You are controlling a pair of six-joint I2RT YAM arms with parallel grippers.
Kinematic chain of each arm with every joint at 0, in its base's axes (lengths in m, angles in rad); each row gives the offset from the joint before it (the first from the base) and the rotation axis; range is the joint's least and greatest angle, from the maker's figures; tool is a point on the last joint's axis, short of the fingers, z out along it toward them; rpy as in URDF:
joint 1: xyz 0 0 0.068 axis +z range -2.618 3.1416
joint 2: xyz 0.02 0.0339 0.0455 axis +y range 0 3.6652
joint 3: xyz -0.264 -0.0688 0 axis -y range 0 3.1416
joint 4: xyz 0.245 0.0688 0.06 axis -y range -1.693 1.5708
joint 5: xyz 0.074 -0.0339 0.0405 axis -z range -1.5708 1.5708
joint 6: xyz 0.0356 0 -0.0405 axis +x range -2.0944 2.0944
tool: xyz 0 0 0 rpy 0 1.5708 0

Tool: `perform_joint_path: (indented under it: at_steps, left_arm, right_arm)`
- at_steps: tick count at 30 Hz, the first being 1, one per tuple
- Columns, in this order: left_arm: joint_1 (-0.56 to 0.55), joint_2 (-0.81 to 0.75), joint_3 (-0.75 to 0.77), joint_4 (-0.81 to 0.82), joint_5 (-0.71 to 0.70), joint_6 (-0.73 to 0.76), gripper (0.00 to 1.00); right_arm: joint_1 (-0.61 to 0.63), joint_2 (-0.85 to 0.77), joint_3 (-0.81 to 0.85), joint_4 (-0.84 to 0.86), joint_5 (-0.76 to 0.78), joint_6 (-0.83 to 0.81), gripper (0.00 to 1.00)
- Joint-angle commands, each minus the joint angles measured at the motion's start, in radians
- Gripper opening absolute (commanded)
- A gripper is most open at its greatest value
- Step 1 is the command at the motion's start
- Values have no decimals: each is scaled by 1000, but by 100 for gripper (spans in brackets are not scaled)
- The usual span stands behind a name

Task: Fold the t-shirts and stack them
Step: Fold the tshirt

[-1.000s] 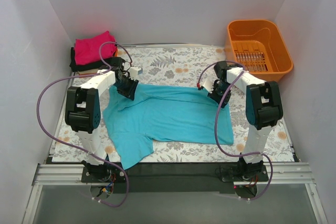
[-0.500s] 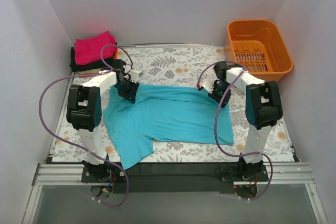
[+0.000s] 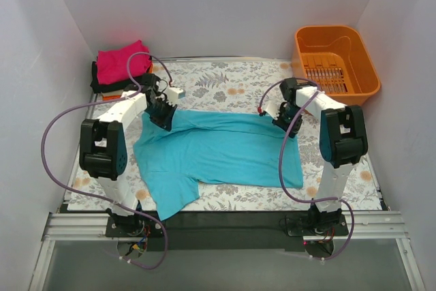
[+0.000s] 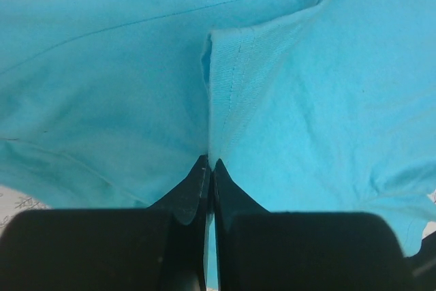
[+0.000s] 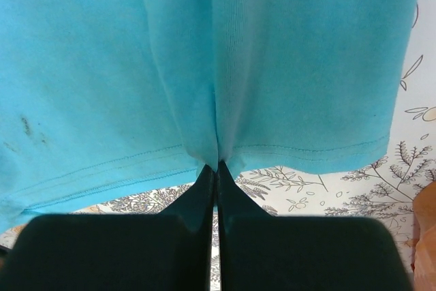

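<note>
- The table, covered in a floral print, is boxed in by white walls on three sides.
- The teal t-shirt lies spread across the middle of the table. One sleeve reaches toward the near left edge, and nothing lies on top of it except the two arms.
- An orange basket sits at the far right corner, well apart from the shirt.
- At the far left corner, a folded magenta-pink t-shirt rests on a folded black t-shirt, just behind the left arm.
- The left gripper is clamped on a raised fold of the teal t-shirt at its far left edge, beside a ribbed band.
- The right gripper is pinched tight on the shirt's hem at the far right edge.
- Purple cables loop off both arms.
</note>
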Motion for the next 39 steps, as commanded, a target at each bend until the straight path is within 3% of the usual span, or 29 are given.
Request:
perform_joint_path:
  at_steps: [1,10,12,14,15,18,23,27,29,39]
  left_arm:
    - [-2,-68,-29,-52,6,80,0]
    - [6,-86,-87,-24,-34,148,0]
    - [6,-81,-92,-19,-37,150,10]
    - [6,-69,-79,-39,-17,145,27]
    - [6,-71,-67,-40,0,137,31]
    - [24,-74,-41,-36,53,93,35]
    - [78,-46,69,29,48,-37,35]
    - [72,27,83,159,-52,-177,32]
    - [72,67,106,150,-57,-199,22]
    - [72,228,132,294,-186,-331,18]
  right_arm:
    - [-11,-14,28,-31,17,-48,1]
    - [-26,-10,25,-41,20,-71,1]
    - [-28,0,31,-57,15,-80,1]
    - [-29,6,37,-86,3,-88,19]
    - [-28,1,51,-119,-26,-96,43]
    - [-28,-38,77,-146,-81,-105,50]
    - [-29,-31,216,-176,-144,-70,44]
    - [-22,93,333,-175,-140,41,28]
    - [-17,122,339,-166,-129,55,27]
    - [-5,274,316,-8,9,136,22]
